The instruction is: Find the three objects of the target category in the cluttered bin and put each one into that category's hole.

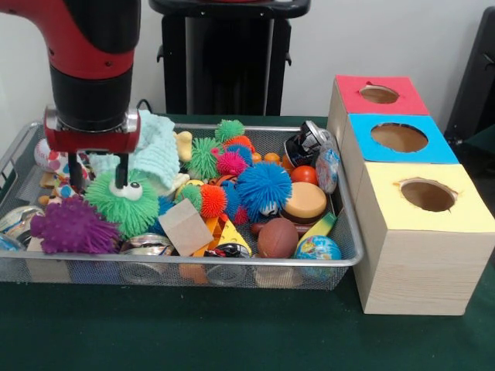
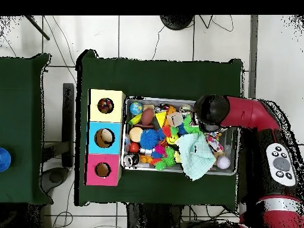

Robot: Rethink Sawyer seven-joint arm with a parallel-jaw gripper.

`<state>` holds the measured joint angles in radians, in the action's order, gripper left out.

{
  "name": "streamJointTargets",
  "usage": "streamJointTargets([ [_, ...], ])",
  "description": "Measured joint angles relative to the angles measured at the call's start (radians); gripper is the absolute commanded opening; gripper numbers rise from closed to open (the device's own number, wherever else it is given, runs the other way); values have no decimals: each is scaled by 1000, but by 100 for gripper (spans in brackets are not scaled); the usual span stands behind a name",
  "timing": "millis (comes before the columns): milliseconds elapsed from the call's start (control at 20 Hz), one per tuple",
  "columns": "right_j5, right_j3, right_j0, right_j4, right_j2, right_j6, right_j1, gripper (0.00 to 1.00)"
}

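The hand (image 1: pixel 97 174) hung with fingers apart over the bin's (image 1: pixel 15 151) end farthest from the yellow hole (image 1: pixel 428 195), right above a dotted cloth (image 1: pixel 51 160), though it looked likelier to snag the green pom-pom (image 1: pixel 124 202).

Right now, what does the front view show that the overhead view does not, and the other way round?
Only the front view shows the gripper, open, lowered beside the green spiky ball with eyes. Only the overhead view looks into the holes: something dark lies in the yellow-topped box's hole; there the arm hides the gripper. Both show the wire-mesh bin and the mint-green cloth.
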<state>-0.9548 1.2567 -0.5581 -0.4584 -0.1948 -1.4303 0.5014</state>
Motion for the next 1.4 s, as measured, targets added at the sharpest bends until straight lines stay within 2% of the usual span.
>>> streamJointTargets([
  [50, -45, -24, 0, 1, -3, 0, 16, 100],
  [300, -133, -60, -2, 9, -9, 0, 71, 100],
  [750, -266, -64, -52, 36, -43, 3, 216, 100],
  [1100, -254, -13, -116, 69, -61, 3, 319, 100],
  [1200, -236, 17, -138, 79, -66, 3, 349, 100],
  [1250, -206, 58, -167, 97, -72, 3, 382, 100],
  [1400, -180, 94, -190, 111, -77, 3, 405, 100],
])
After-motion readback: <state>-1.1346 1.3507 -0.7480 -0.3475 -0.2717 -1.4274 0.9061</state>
